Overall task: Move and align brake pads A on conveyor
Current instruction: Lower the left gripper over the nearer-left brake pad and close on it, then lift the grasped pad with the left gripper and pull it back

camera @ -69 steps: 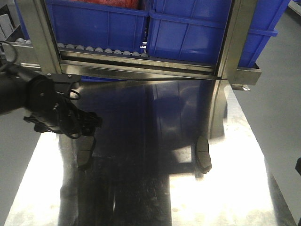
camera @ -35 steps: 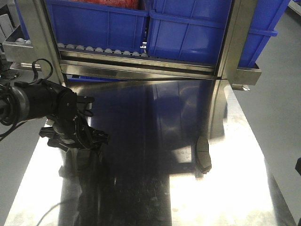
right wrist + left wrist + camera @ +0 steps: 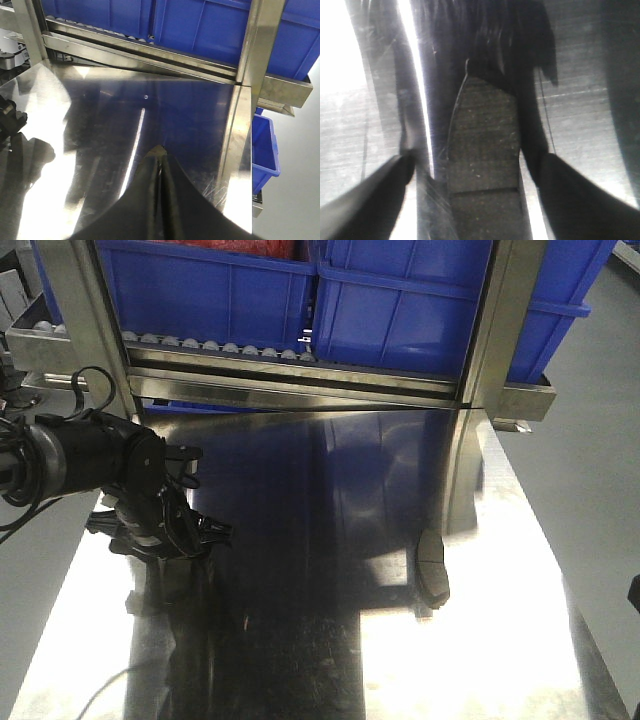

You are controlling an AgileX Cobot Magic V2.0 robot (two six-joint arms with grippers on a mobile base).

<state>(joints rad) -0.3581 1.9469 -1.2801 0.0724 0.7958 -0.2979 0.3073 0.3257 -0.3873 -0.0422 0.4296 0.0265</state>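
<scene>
Straddled by the open left end effector [image 3: 475,160], the dark grey curved brake pad [image 3: 482,130] could be skidded across the slick steel tabletop [image 3: 585,100].

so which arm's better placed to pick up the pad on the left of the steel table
Left. The left gripper is open and straddles that brake pad, a finger on each side in the wrist view. The right gripper is shut and well away from it.
</scene>
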